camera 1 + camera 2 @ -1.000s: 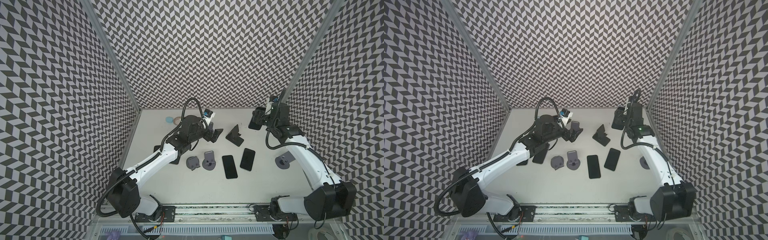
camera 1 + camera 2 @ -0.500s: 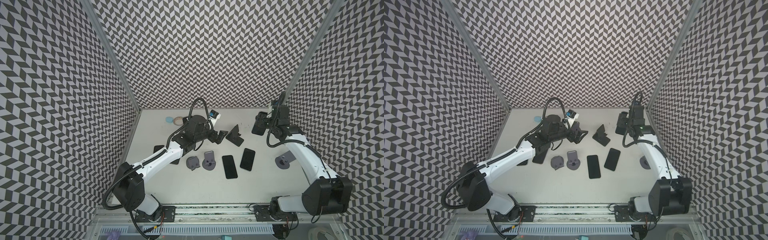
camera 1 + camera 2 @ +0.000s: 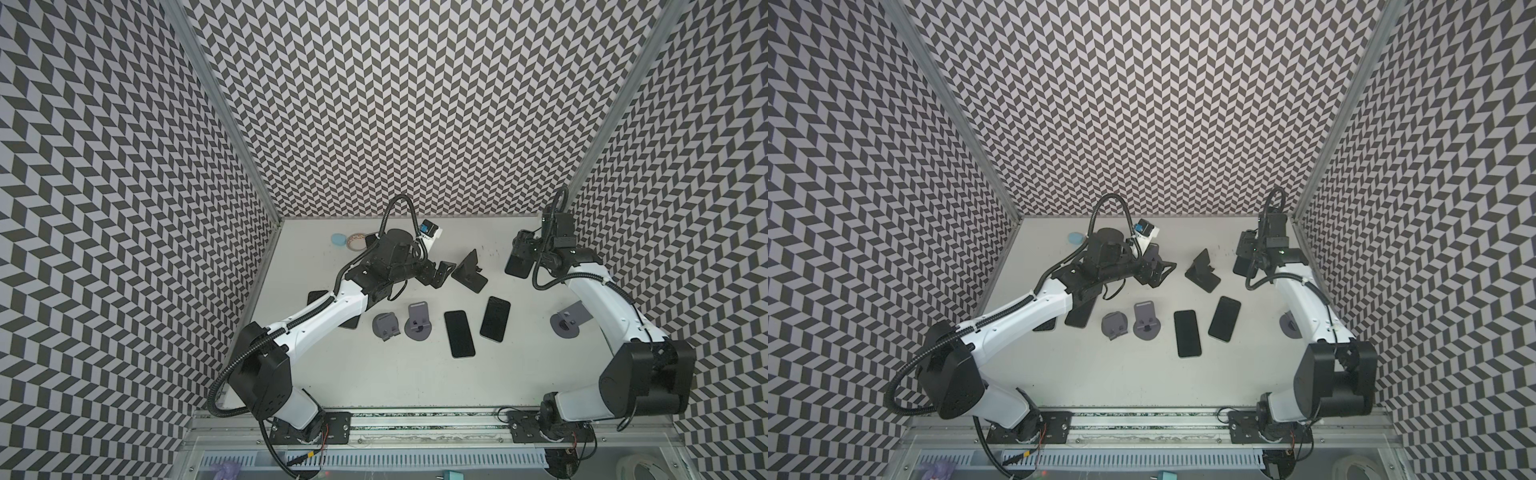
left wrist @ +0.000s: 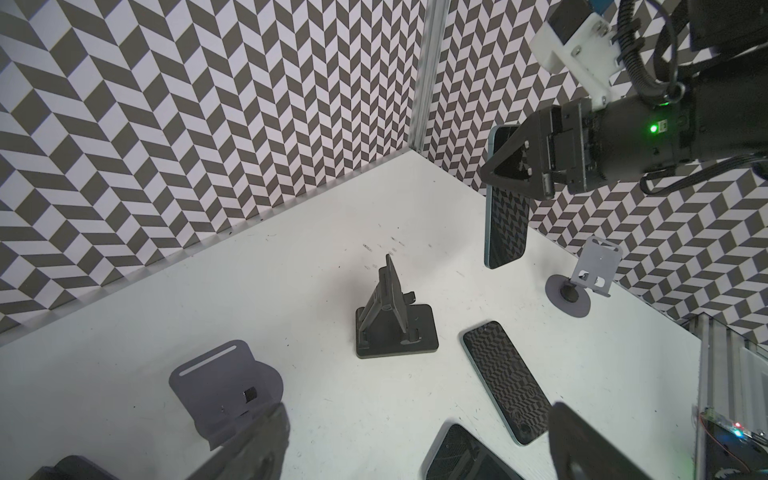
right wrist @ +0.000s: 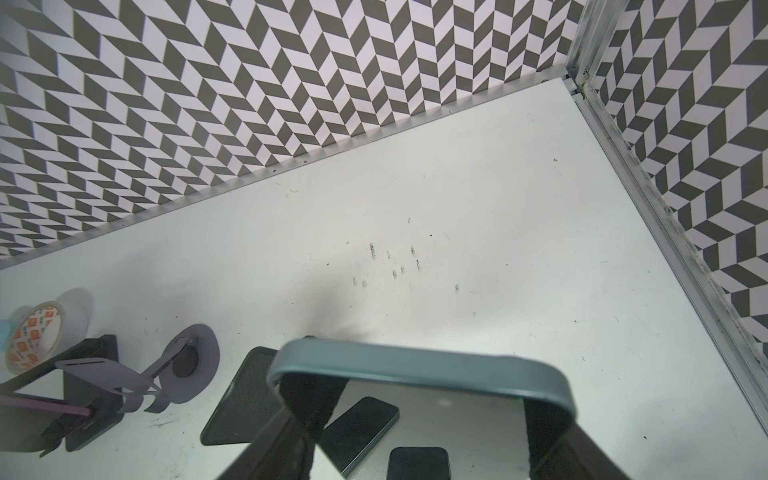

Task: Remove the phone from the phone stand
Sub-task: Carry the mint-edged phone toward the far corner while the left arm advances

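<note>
**Phone in the right gripper, away from the stand**

The right gripper [image 3: 519,258] was clamped on a dark flat phone with a blue-green rim [image 3: 515,272]. The phone stood on end between the two fingers, and most of it hung down below them, as the left wrist view [image 4: 507,226] showed. In the right wrist view only its rounded rim [image 5: 415,368] showed, close to the camera, with a black finger [image 5: 307,415] on each side. I could not tell if its low end touched the white table [image 3: 415,386].

The black plastic phone stand with a flat square base [image 3: 469,272] stood on the table. The phone was off this stand and well apart from it, on its right in both top views. The left gripper [image 3: 441,274] was just beside the stand on its other side, with its fingers spread wide and gripping nothing.

Two more dark phones [image 3: 459,338] [image 3: 494,319] lay flat near the stand, on the side toward the arm bases. Two grey round-footed stands [image 3: 417,323] [image 3: 386,327] sat beside them.
</note>
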